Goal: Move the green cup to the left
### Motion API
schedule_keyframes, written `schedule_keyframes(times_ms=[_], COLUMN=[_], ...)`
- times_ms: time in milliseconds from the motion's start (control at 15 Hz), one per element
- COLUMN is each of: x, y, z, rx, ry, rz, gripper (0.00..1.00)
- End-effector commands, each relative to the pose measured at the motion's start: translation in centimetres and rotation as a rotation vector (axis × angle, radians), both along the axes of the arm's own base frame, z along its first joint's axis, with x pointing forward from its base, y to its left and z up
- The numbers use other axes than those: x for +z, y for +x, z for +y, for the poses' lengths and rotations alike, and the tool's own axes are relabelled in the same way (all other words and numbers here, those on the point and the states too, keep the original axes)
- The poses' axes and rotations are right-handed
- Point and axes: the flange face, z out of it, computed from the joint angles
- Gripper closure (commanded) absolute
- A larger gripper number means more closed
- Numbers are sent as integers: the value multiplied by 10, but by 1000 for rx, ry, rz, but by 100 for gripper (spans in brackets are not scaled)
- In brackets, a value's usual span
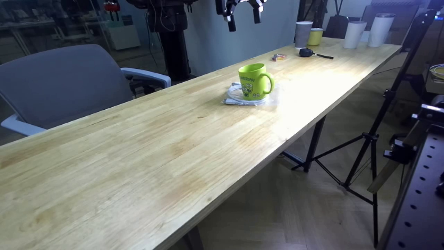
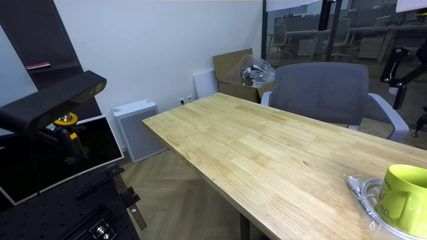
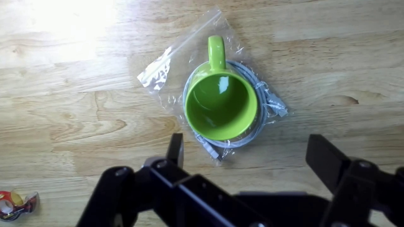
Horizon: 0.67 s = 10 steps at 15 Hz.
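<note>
The green cup (image 1: pixel 255 83) stands upright on a bagged, coiled grey-white cable (image 1: pixel 231 101) on the wooden table. In an exterior view the cup (image 2: pixel 393 196) is cut off by the right edge, with the cable bag (image 2: pixel 358 191) under it. In the wrist view I look down into the empty-looking cup (image 3: pixel 221 107), its handle pointing to the top of the picture; the cable connector (image 3: pixel 276 105) sticks out beside it. My gripper (image 3: pixel 246 148) is open with nothing between its fingers. In an exterior view the gripper (image 1: pixel 244 21) hangs well above the table, apart from the cup.
On the table (image 1: pixel 138 163), a small red packet (image 1: pixel 278 57) and a black object with a strap (image 1: pixel 306 52) lie beyond the cup. A grey cup (image 1: pixel 303 34), a yellow cup (image 1: pixel 315 37) and white cups (image 1: pixel 354 35) stand farther back. A chair (image 1: pixel 69 83) stands alongside.
</note>
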Motion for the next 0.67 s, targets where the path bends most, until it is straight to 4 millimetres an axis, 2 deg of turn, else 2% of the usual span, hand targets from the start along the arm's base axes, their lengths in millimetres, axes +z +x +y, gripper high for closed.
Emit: schedule_keyframes(times_ms=[0,267,400,467,600], x=[-10,-27,-22,-29,-30], y=[-6,-12,-17,-14,-15], z=[10,19,23,18,20], rx=[-12,4,24,30,36], ry=[-19,-13,-5,8,7], rz=[28,61,87,70,82], gripper=[0,0,0,0,0])
